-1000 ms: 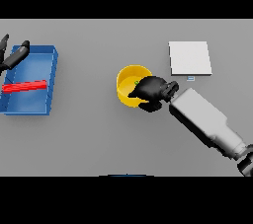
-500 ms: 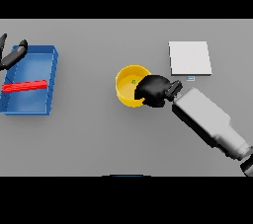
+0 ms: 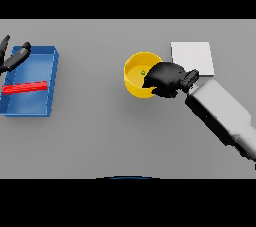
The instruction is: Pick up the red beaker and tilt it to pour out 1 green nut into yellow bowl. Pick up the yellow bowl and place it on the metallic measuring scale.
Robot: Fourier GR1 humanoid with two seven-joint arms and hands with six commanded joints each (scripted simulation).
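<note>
I take the yellow bowl as my marker for where everything is. The biggest thing is the grey table, which lies under all of it. Next is the blue tray, far to the left of the bowl, with the red beaker lying flat inside it on its side. Then comes the metallic measuring scale, a pale flat square just to the right of the bowl and a little farther back.

The bowl is lifted off the table, not on the scale yet. Inside it I can see one tiny green nut, so I think the pouring part is done.

My right hand is at the bowl's right edge, with its dark fingers curled over the rim, so it is holding the bowl. A second ago that hand was a bit lower and nearer to me. Now it has slid up and closer to the scale, and the bowl seems to have come along with it a little. To me that means the carry to the scale has begun.

My left hand is far to the left of the bowl, at the tray's back corner, with its fingers loose and straight, holding nothing.
</note>
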